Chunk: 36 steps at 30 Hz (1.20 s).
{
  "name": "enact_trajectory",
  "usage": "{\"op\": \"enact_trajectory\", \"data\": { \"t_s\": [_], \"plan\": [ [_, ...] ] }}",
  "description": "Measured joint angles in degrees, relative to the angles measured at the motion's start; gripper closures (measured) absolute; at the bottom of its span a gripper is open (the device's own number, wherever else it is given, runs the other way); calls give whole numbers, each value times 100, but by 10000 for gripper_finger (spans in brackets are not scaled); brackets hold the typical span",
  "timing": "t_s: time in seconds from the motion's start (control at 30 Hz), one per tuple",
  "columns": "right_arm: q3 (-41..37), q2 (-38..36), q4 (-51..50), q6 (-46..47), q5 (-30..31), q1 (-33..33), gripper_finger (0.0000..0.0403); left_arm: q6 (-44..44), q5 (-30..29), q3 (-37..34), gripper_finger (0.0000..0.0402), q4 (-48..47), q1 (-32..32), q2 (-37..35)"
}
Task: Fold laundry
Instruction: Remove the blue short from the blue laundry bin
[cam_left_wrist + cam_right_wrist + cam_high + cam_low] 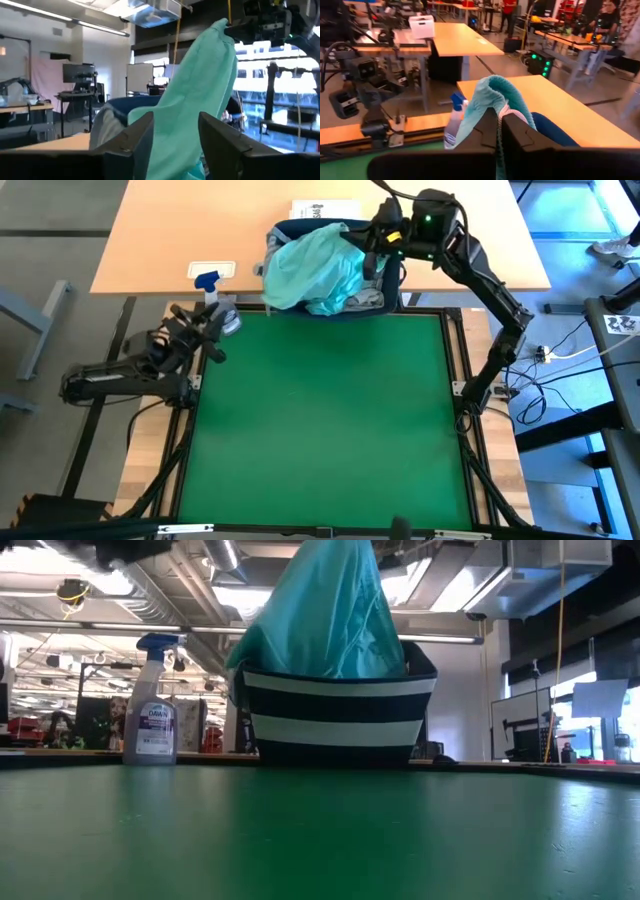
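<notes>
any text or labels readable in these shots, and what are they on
"DAWN": on the label of the spray bottle standing beside the striped basket, low view.
Smaller print under that brand name: too blurred to read.
White sheet on the wooden table behind the basket, high view: carries dark print, too small to read.
No other readable text.

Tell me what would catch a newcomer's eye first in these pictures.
The mint-teal garment stands out: the right gripper, shut on it, lifts it in a tall peak out of the navy-and-white striped basket at the far edge of the green mat. Next, the spray bottle stands on the green mat beside the basket, near the left gripper, whose fingers are open and empty at the mat's far left corner.
</notes>
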Motion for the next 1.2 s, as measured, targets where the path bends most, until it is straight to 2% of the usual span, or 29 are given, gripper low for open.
{"op": "enact_trajectory", "data": {
  "t_s": [0.13, 0.37, 0.47, 0.63, 0.83, 1.2],
  "plan": [
    [9, 6, 4, 19, -381, 35, 397, 113, 211, 1013, 221, -483, 1, 988],
    [-28, 46, -2, -232, -474, 373, 396, 105, 322, 3157, 209, -1847, 219, 2734],
    [-37, 46, -10, -267, -470, 519, 396, 100, 701, 3934, 215, -2271, 328, 3299],
    [-39, 115, -44, -308, -423, 753, 396, 131, 1369, 4870, 223, -2450, 365, 4083],
    [-43, 199, -74, -424, -415, 1024, 396, 513, 1513, 5459, 224, -2569, 367, 4760],
    [-43, 254, -110, -461, -455, 1208, 395, 539, 1427, 5540, 215, -2549, 507, 5119]
  ]
}}
